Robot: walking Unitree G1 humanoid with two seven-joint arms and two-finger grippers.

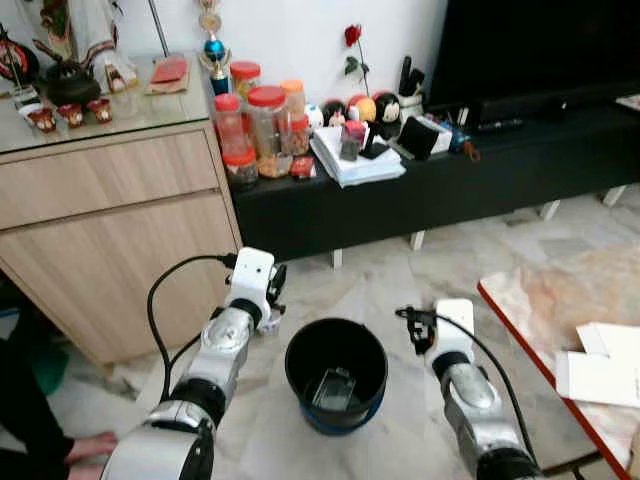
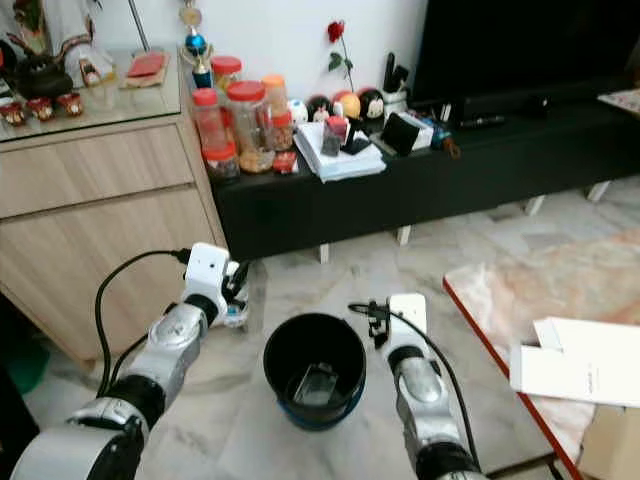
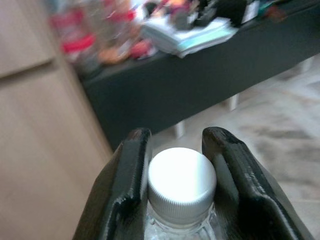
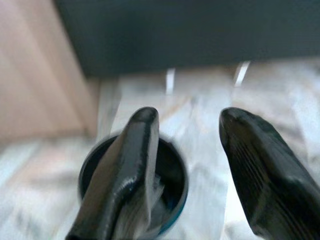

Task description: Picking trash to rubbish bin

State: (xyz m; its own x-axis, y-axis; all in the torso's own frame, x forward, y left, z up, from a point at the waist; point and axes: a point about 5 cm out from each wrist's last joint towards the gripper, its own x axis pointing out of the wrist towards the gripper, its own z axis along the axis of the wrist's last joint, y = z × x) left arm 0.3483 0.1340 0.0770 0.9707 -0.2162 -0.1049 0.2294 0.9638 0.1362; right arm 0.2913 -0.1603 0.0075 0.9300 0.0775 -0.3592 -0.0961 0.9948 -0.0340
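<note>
I see the left gripper (image 3: 176,150) clamped on a white-capped clear bottle (image 3: 182,186), just left of the black bin (image 1: 336,372). Right gripper (image 4: 187,130) open, empty, beside bin.

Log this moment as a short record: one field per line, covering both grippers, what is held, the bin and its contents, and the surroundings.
left gripper: shut on the bottle, raised beside the bin's left rim
bottle: clear plastic, white cap, clamped between the fingers just below the cap
right gripper: open, holding nothing, beside the bin's right side
bin: black, round, standing on the marble floor between the two arms
bin contents: one clear plastic container at the bottom
low black cabinet: behind the bin, carrying jars and papers
table: at the right, red-edged
</note>
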